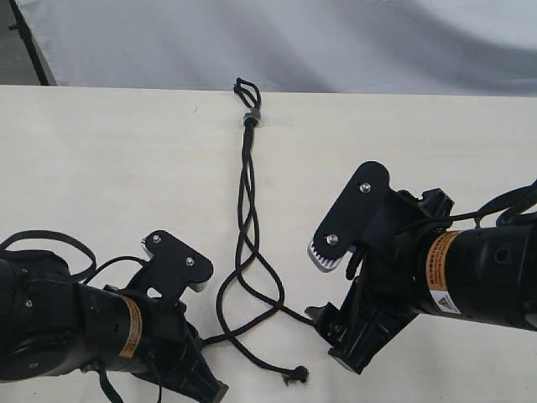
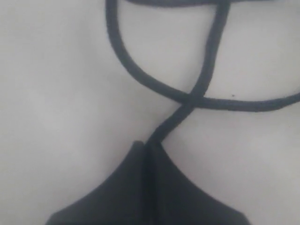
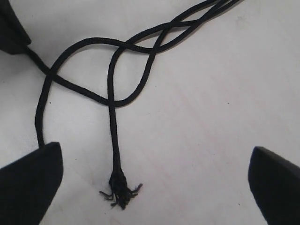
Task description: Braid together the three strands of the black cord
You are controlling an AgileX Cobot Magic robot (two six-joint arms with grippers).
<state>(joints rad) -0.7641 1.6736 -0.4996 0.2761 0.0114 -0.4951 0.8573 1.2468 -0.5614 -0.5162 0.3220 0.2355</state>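
we see the black cord [image 1: 247, 168] lying on the pale table [image 1: 101, 151]. its short loops [image 1: 245, 87] and small grey band [image 1: 250, 116] sit at the table edge at the top of the exterior view. below the band the three strands [image 1: 245, 218] run close together, cross one another and spread apart toward the arms. the left gripper [image 2: 148, 149] has its fingertips pressed together on one strand, which comes out right at the tips and crosses another strand just beyond them. the right gripper [image 1: 329, 307] stands wide apart and holds nothing. one strand runs up to one of its fingers [image 3: 33, 183], and we cannot tell whether they touch. a frayed knotted tip [image 3: 119, 187] lies free on the table near that finger.
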